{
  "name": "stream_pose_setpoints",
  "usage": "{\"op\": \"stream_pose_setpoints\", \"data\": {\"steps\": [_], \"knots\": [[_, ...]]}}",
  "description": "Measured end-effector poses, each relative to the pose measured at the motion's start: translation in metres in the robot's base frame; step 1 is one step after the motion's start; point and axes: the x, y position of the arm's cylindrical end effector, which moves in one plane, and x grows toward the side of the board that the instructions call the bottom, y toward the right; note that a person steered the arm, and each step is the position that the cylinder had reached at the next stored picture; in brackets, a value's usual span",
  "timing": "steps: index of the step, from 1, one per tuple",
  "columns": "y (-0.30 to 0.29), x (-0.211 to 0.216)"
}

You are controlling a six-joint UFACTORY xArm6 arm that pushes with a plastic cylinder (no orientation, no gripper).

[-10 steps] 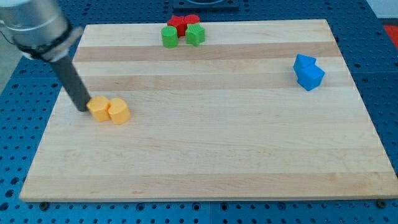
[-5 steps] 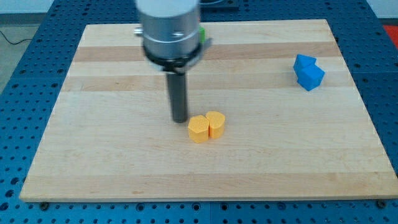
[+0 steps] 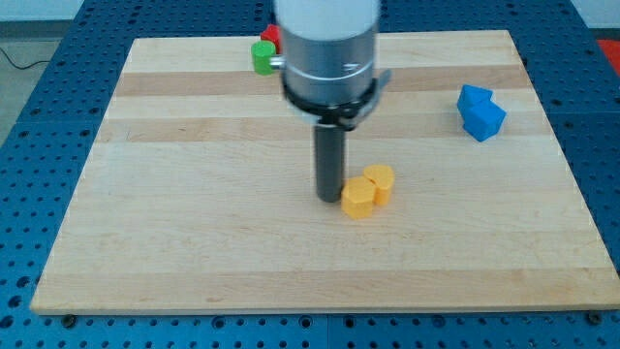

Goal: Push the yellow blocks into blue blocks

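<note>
Pale wooden board (image 3: 194,242) fills most of the view, lying on a blue perforated table (image 3: 29,116). From where I sit, the arm's grey housing (image 3: 327,48) blocks the board's top centre, so I see only a green block (image 3: 262,57) and a sliver of a red block (image 3: 270,37) at its left; anything else behind it is hidden, and their shapes are hard to make out. My tip (image 3: 330,199) sits near the board's middle, right against the left side of the nearer yellow block (image 3: 357,198); I cannot tell for certain that they touch. The rod holds nothing, having no jaws. A second yellow block (image 3: 380,181) touches the first, up and to the right. Two blue blocks (image 3: 480,112) sit pressed together near the right edge, well apart from the yellow pair.
</note>
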Motion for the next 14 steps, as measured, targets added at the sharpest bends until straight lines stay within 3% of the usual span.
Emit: {"op": "stream_pose_setpoints", "data": {"steps": [2, 4, 5, 8, 13, 14], "knots": [[0.044, -0.012], [-0.002, 0.028], [0.043, 0.043], [0.086, -0.002], [0.183, -0.028], [0.183, -0.014]]}}
